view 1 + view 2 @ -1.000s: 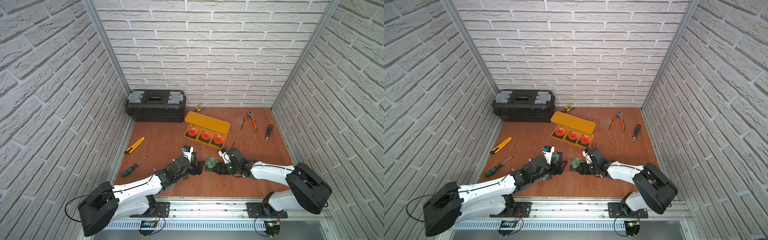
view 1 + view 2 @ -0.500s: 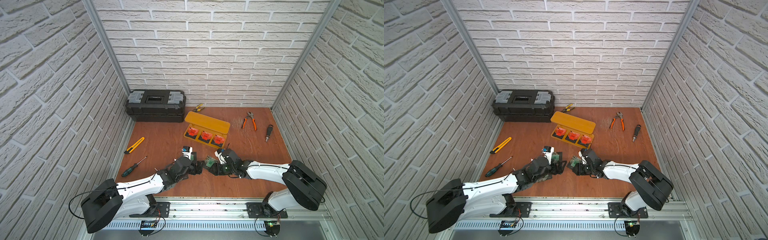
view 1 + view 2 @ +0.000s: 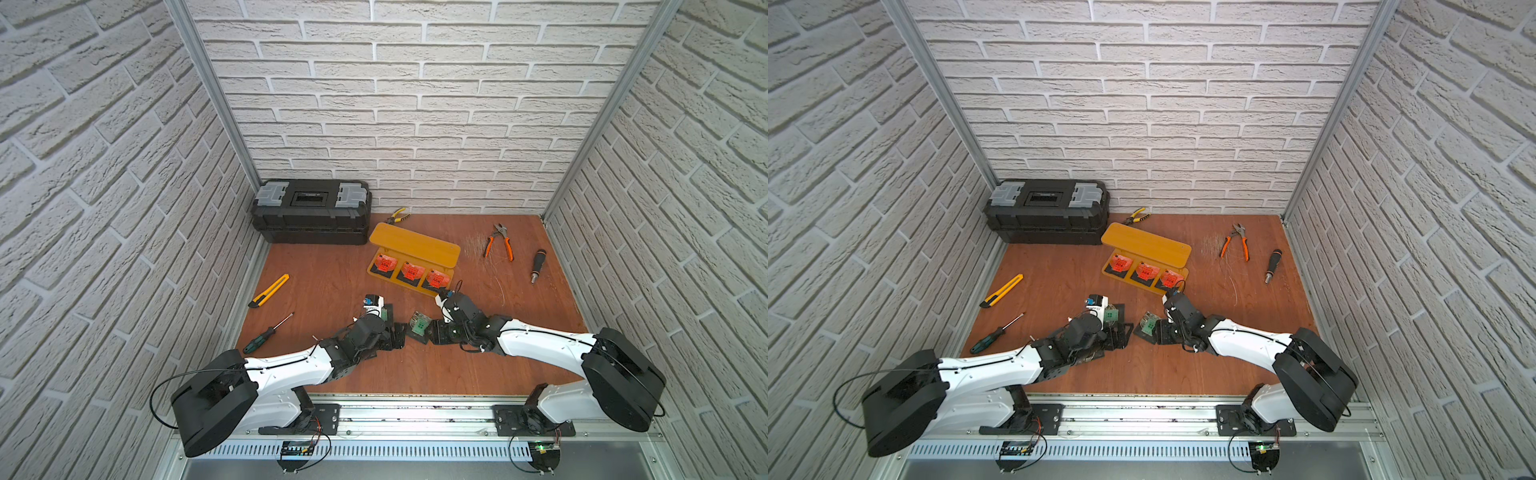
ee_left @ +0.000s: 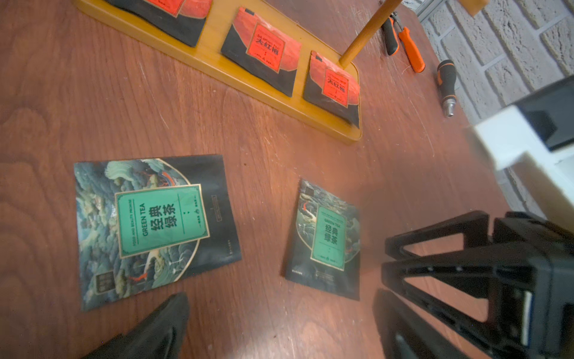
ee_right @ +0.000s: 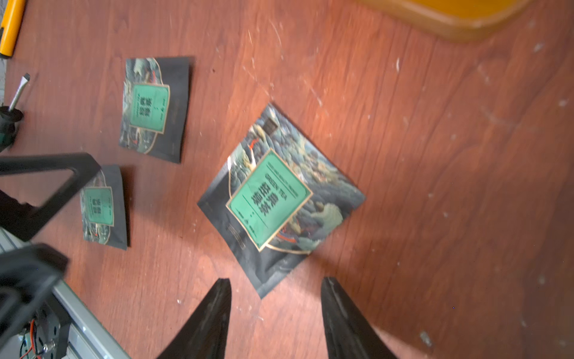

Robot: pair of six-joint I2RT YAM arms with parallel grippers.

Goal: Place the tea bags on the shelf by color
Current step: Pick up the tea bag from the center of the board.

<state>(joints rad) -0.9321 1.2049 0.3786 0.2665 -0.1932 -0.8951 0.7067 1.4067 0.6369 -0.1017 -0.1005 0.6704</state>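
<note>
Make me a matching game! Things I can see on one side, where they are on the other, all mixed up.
Things: 1 red tea bags; 2 green tea bags; 3 toolbox.
Places: A flat on the table, off the shelf; B in the back corner by the brick wall; C on the shelf's lower board.
Pairs: 1-C, 2-A, 3-B.

White arm links point(image 3: 291, 370), black joints point(image 3: 212, 399), thin black cables point(image 3: 151, 401).
</note>
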